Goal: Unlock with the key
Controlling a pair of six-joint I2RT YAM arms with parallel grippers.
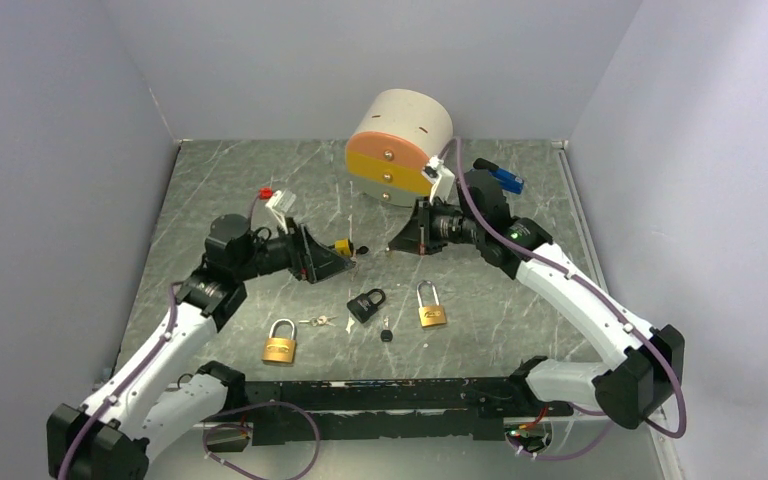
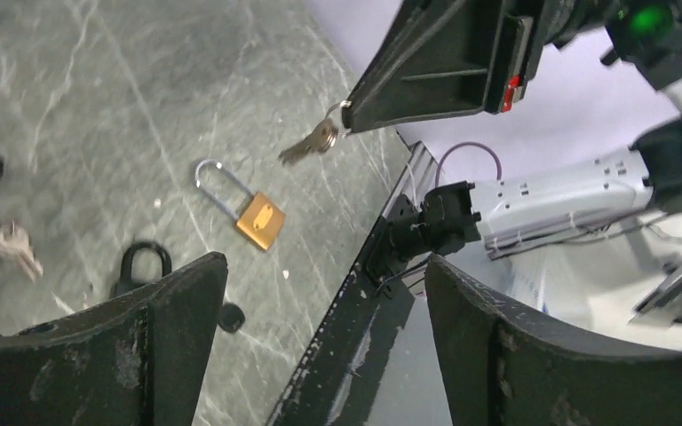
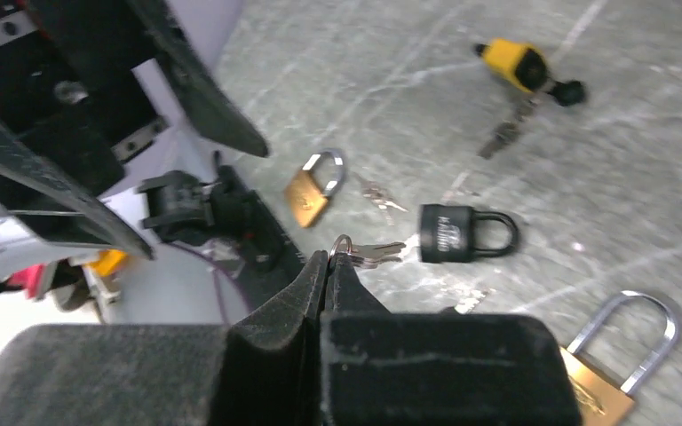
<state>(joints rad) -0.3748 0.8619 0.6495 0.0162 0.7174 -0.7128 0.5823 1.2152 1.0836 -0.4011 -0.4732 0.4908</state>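
Observation:
My right gripper [image 3: 332,258] is shut on the ring of a small silver key bunch [image 3: 375,253], which hangs off its tips above the table. The same keys [image 2: 313,143] show in the left wrist view under the right gripper [image 1: 394,247]. A black padlock [image 1: 366,303] [image 3: 462,233] lies on the table below and in front of them. My left gripper [image 1: 328,256] [image 2: 324,266] is open and holds nothing, a short way left of the right gripper's tips and facing them.
Two brass padlocks [image 1: 280,343] [image 1: 431,309] lie on either side of the black one. Loose keys [image 1: 318,321] and a black-headed key [image 1: 387,335] lie between them. A small yellow lock [image 1: 343,246] with keys sits by the left gripper. A round drawer unit [image 1: 398,145] stands at the back.

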